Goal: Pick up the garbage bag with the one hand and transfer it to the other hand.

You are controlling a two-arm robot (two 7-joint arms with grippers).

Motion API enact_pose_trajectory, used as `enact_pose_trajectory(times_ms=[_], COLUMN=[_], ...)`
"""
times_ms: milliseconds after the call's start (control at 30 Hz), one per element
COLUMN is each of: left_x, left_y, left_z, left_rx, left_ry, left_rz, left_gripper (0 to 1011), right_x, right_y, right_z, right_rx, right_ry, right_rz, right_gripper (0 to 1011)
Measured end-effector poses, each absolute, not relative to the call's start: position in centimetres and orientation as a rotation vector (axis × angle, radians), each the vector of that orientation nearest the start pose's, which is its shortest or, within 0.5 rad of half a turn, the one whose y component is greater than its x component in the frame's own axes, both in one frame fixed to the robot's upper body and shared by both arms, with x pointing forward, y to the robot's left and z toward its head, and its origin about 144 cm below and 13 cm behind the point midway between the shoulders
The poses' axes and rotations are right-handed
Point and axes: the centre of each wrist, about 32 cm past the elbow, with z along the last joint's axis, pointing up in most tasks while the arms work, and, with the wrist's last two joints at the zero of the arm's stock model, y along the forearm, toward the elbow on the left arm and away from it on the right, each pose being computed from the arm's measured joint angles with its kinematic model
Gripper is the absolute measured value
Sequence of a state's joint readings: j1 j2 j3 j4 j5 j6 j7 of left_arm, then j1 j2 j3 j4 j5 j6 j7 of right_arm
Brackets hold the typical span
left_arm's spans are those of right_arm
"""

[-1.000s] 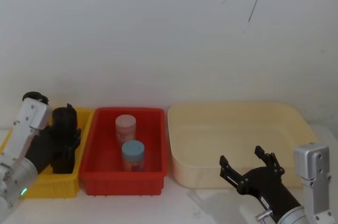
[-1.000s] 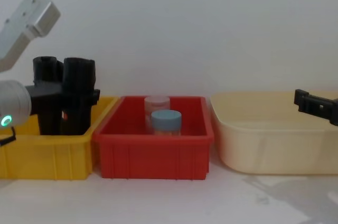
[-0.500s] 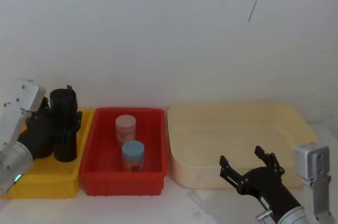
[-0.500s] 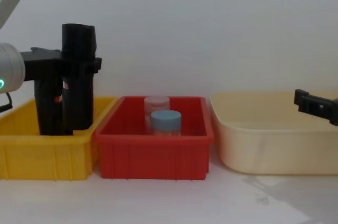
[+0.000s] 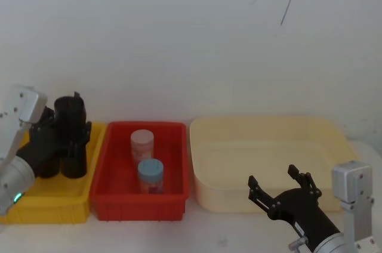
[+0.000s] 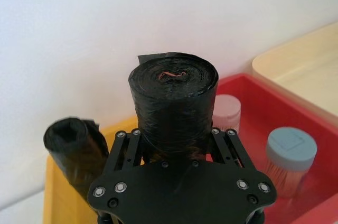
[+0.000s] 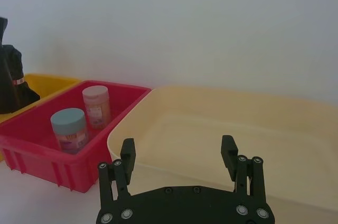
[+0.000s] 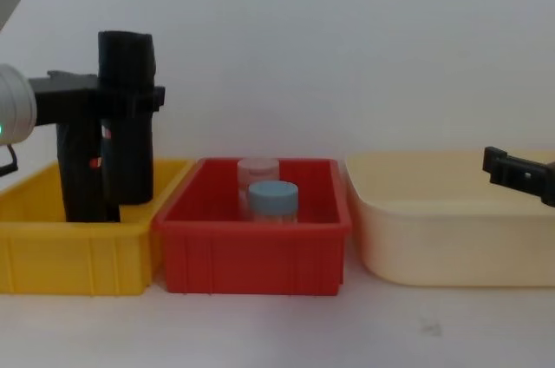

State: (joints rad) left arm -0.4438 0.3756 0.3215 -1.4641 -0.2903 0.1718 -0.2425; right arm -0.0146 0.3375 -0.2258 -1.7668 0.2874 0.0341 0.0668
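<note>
The garbage bag (image 8: 127,116), a smooth black roll, hangs upright over the yellow bin (image 8: 78,255) with my left gripper (image 8: 153,95) shut around its middle. In the left wrist view the garbage bag (image 6: 173,97) stands between the two fingers (image 6: 124,145). From the head view, the left gripper (image 5: 80,138) and the garbage bag (image 5: 71,136) are at the far left. A rumpled second roll (image 8: 80,168) stands in the yellow bin just to the left of it. My right gripper (image 5: 276,179) stays low at the front right, open and holding nothing, in front of the cream tub.
A red bin (image 5: 113,145) in the middle holds a pink-lidded jar (image 5: 142,144) and a blue-lidded jar (image 5: 150,175). A large cream tub (image 5: 262,125) sits to its right. A white wall stands close behind all three containers.
My left gripper has lifted the garbage bag up from inside the yellow bin, leaving the rumpled roll standing there. The right arm has not moved.
</note>
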Motion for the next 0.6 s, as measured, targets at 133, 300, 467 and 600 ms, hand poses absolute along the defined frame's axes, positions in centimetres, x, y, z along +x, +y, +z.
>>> enact_pose_trajectory(times_ms=[133,300,467,600], left_x=[56.2,56.4,56.7,56.9], left_y=[25.3,24.9,24.5,24.0], left_z=[126.7,127.6,128.3,128.9], left_rx=[0.091,0.073,0.058,0.049], left_ry=[-0.178,-0.187,-0.188,-0.188], left_rz=[1.088,1.07,1.048,1.025], left_gripper=[508,508,508,508], right_x=[44.3,44.3,44.3,44.4], right_y=[-23.7,-23.7,-23.7,-23.7], right_z=[118.9,118.9,118.9,118.9], right_rx=[0.026,0.026,0.026,0.026], right_ry=[-0.075,-0.075,-0.075,-0.075], right_rz=[-1.229,-1.229,-1.229,-1.228], right_gripper=[1000,1000,1000,1000])
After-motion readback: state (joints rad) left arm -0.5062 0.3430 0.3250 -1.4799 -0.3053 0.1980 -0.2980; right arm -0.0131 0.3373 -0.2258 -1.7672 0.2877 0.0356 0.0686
